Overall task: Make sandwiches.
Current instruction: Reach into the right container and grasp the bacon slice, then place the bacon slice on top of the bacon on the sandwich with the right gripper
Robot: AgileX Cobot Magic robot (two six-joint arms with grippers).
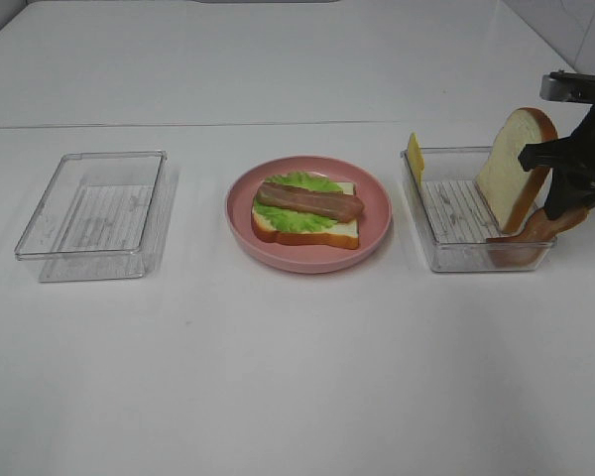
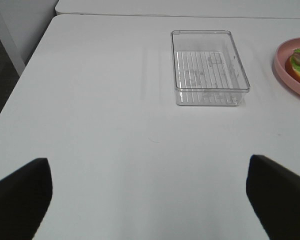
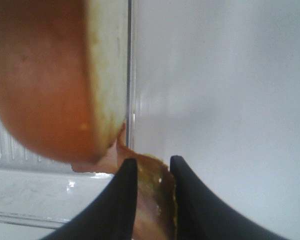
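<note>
Right gripper (image 3: pixel 151 164) is pinching a bacon strip (image 3: pixel 155 200) at the right-side tray (image 1: pixel 476 266).
Left gripper (image 2: pixel 150 200) is hovering low in frame, fingers spread wide, gripping nothing.

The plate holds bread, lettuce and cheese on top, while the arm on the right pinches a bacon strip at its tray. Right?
Not quite. On the plate, bread and lettuce are topped by bacon, not cheese; the cheese leans in the right tray. The exterior high view shows it. The right gripper does pinch a second strip.
</note>
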